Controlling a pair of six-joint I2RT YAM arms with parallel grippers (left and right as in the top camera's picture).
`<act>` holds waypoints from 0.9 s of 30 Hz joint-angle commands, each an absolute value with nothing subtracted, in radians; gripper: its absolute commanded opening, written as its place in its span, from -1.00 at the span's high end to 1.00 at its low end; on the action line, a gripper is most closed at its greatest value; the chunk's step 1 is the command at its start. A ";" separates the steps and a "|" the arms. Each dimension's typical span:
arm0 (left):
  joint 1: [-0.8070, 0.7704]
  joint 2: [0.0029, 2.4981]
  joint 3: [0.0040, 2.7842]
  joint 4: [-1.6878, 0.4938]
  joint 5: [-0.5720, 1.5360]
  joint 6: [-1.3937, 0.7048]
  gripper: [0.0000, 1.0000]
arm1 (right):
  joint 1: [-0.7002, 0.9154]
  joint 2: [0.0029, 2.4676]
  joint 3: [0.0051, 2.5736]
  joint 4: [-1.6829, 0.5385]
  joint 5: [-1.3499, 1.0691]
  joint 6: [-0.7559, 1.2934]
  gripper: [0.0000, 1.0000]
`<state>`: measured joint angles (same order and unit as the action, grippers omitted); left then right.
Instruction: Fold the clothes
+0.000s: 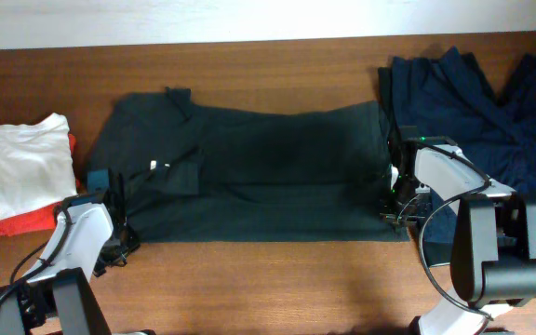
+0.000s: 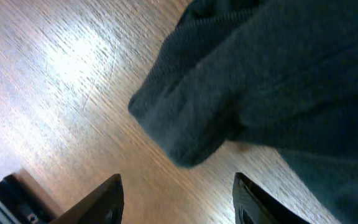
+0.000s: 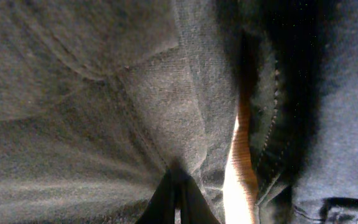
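Black T-shirt (image 1: 277, 177) flat on desk (image 1: 249, 279), long axis left-right, neck tag leftward, left hand (image 2: 178, 190) wide, right hand (image 3: 176, 190) seemingly pinching its edge.

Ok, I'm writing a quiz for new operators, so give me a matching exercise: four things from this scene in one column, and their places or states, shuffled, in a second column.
Things:
1. black T-shirt
2. navy garment
3. white piece
4. left gripper

Places or states:
A. folded, lying on red cloth at the overhead view's left
B. open, beside a shirt corner
C. wrinkled, at the overhead view's right
D. spread out in the middle

Pairs: 1-D, 2-C, 3-A, 4-B.
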<state>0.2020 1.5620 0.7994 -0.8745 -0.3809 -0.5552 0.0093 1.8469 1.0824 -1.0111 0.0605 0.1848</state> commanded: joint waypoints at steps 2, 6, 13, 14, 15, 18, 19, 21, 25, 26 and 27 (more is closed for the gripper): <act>0.201 1.550 0.784 -0.844 -0.454 -0.580 0.04 | 0.012 1.854 1.076 -1.017 0.091 0.191 0.92; 0.201 1.550 0.784 -0.837 -0.472 -0.580 0.38 | 0.012 1.854 1.076 -1.018 0.091 0.191 0.92; 0.201 1.550 0.754 -0.814 -0.480 -0.580 0.42 | 0.012 1.854 1.076 -1.016 0.092 0.191 0.92; 0.201 1.550 0.740 -0.798 -0.481 -0.580 0.42 | 0.012 1.854 1.076 -1.016 0.092 0.191 0.92; 0.201 1.550 0.727 -0.779 -0.489 -0.580 0.42 | 0.012 1.854 1.076 -1.016 0.092 0.191 0.92; 0.201 1.550 0.713 -0.735 -0.535 -0.579 0.42 | 0.012 1.854 1.076 -1.016 0.092 0.191 0.92; 0.201 1.550 0.713 -0.727 -0.548 -0.579 0.50 | 0.012 1.854 1.076 -1.017 0.092 0.191 0.92; 0.201 1.550 0.713 -0.716 -0.576 -0.579 0.79 | 0.012 1.854 1.076 -1.018 0.092 0.191 0.92; 0.201 1.550 0.715 -0.707 -0.623 -0.579 0.99 | 0.012 1.854 1.076 -1.017 0.091 0.191 0.92; 0.201 1.550 0.716 -0.704 -0.628 -0.579 0.99 | 0.012 1.854 1.076 -1.018 0.091 0.191 0.92; 0.201 1.550 0.717 -0.703 -0.630 -0.579 0.99 | 0.012 1.854 1.076 -1.018 0.091 0.191 0.92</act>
